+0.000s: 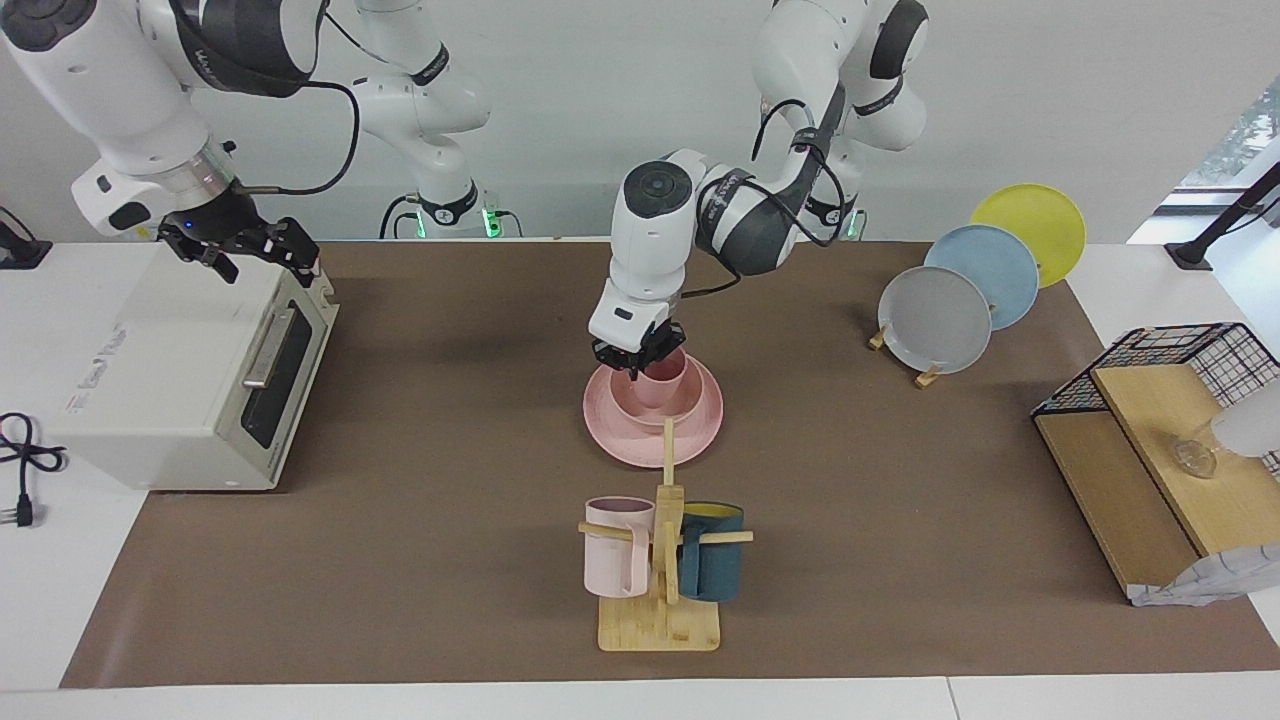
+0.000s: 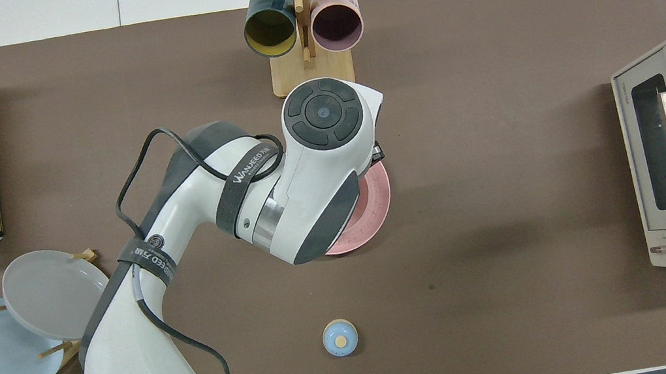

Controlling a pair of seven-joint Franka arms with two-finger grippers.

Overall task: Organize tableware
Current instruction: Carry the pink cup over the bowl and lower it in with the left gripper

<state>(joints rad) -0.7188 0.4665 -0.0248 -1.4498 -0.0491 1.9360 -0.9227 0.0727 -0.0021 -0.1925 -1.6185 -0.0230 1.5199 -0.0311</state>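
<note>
**benchwatcher:** Brown mat covers most of the white desk, toaster oven at the right arm's end, wire-and-wood shelf at the left arm's. Dead centre sits the matte pink set: wide flat round plate, rounded bowl on it, small handleless cup in the bowl.

**mugrack_mike:** Who's got the cup?

**benchwatcher:** Left gripper is down at its rim, one finger looks inside, one outside. Can't tell if it's pinching or already let go. Right gripper just waits over the oven.

**mugrack_mike:** Tricky to hold?

**benchwatcher:** I'd guess light, stiff, a bit slick. Rim pinch is the only hold; no handle. Wooden mug tree stands closer to the desk's front edge.
</note>
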